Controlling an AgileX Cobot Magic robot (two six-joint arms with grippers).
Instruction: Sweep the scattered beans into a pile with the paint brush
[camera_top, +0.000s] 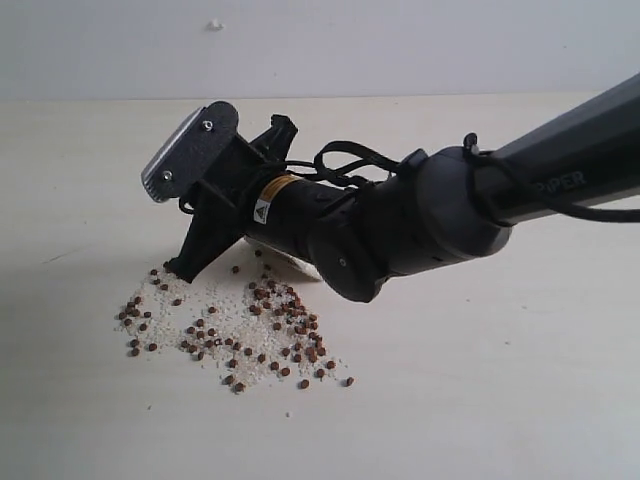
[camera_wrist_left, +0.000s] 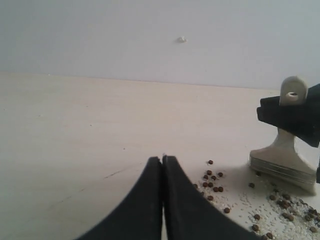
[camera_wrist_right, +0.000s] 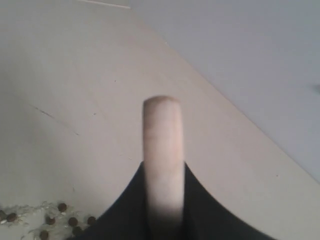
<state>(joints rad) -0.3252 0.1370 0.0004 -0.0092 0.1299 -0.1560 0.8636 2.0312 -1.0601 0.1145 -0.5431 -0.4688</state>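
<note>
Closest in, the right gripper (camera_wrist_right: 164, 171) has its fingers (camera_wrist_right: 125, 216) pinched on the pale wooden handle of the brush (camera_wrist_left: 282, 157). The rounded end with the hole pokes out past the fingertips, and the metal band sits on the other side of them, low over the table (camera_top: 500, 400). That is the right place to hold it: bare wood between the hole and the flare, clear of the metal. I judge the brush light and the handle stiff but smooth, so it could twist in the grip if I drag hard. The bristles should be soft and will splay under pressure, though I cannot make them out or tell whether they touch the surface. Below the fingers lie the beans (camera_top: 250, 330), a loose spread mixed with fine pale grains, nothing gathered yet. They are small and round, so I expect them to roll and skip ahead of a fast stroke. The right arm reaches in across the middle, forearm sloping down, wrist bent so the gripper tilts toward the table over the far edge of the spread. Farther off, the left gripper (camera_wrist_left: 162, 162) hangs higher than the right one, fingers pressed together on nothing.
</note>
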